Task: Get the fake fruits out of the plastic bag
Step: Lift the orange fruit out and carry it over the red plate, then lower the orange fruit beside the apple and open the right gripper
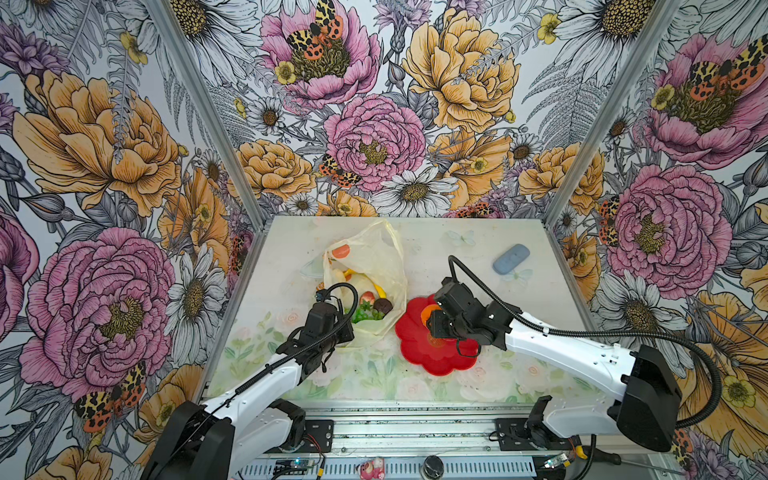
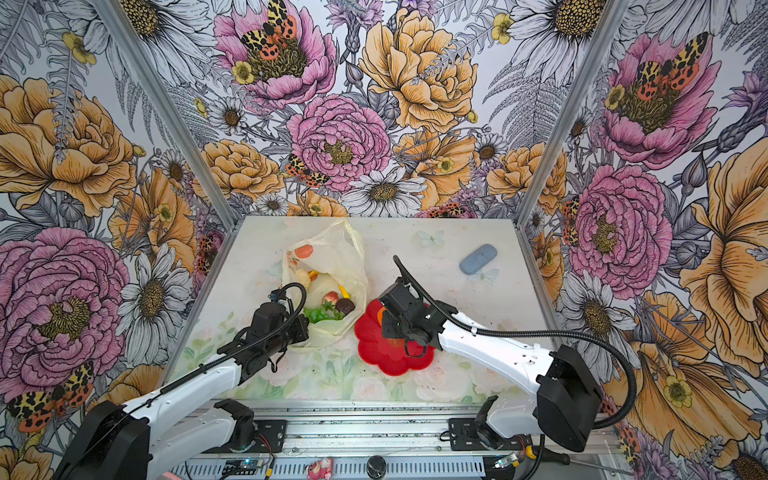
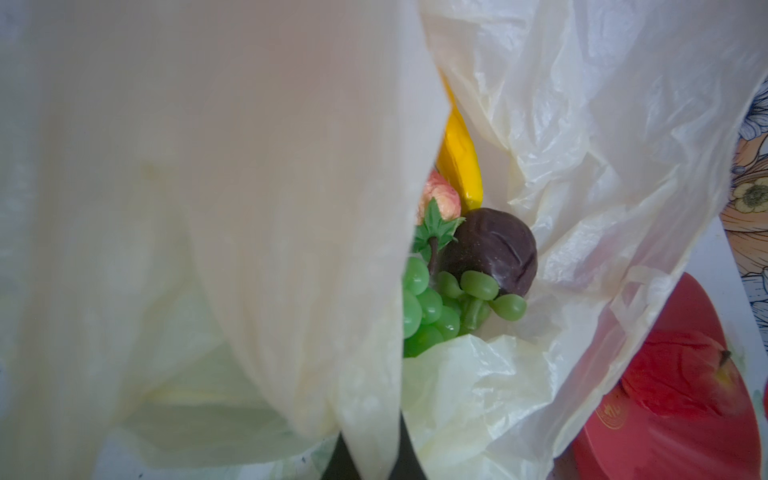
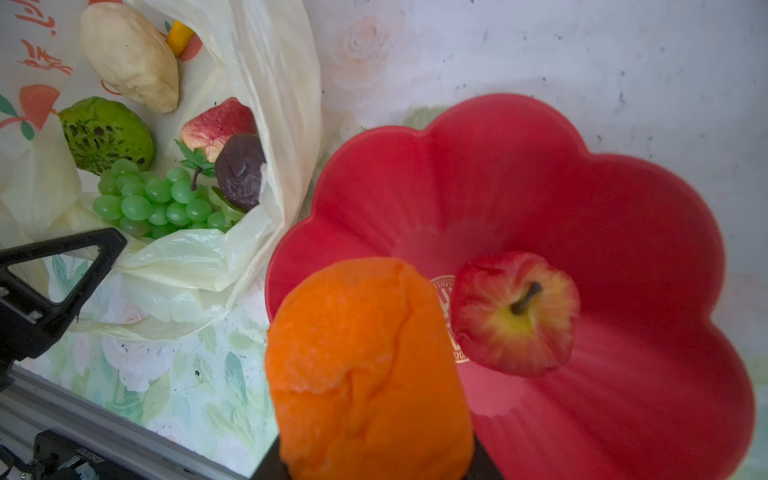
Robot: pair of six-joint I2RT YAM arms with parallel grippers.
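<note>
- The left fingers (image 1: 347, 335) are pinched tight on the near edge of the plastic bag (image 1: 376, 253).
- The right fingers (image 1: 434, 322) hold the orange (image 4: 365, 365) over the red plate (image 4: 623, 187), where an apple (image 4: 515, 311) sits.
- The grapes (image 4: 153, 203), strawberry (image 4: 218, 124), dark mangosteen (image 4: 241, 170), banana (image 3: 459, 153) and pale pear (image 4: 129, 54) lie inside the open bag on the bench (image 1: 457, 257).

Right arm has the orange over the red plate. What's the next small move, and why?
Probably lower slightly and open the right gripper, releasing the orange onto the red plate beside the apple. It hangs over the plate's bare side, while the left gripper pinches the plastic bag where grapes wait.
</note>
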